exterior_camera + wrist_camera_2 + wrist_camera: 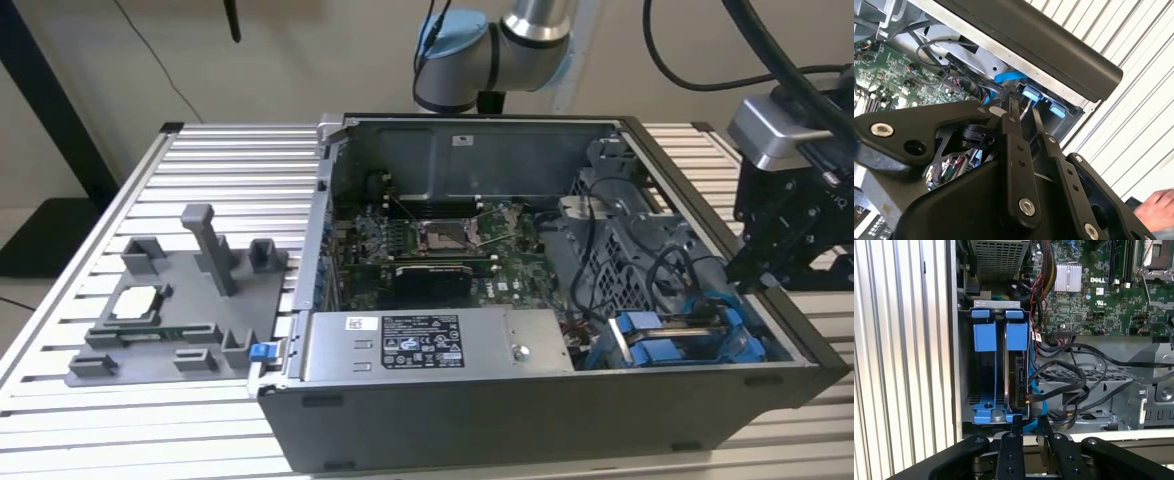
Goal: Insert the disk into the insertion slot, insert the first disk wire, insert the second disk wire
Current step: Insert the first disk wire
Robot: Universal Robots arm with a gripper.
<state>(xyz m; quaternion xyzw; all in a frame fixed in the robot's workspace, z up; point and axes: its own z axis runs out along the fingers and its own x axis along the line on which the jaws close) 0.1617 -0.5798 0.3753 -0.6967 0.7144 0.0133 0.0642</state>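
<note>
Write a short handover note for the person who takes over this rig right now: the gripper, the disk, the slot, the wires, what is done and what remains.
The gripper is right at the drive cage, near the end of the disk. It grips nothing.
The disk stands inside the drive cage.
Done: the disk looks inserted.
Left: at most one of the two wires, as far as I can judge. A blue wire runs beside the disk toward the gripper. I cannot tell whether the blue wire is plugged in.
Note: a person's hand is close to the rig.
</note>
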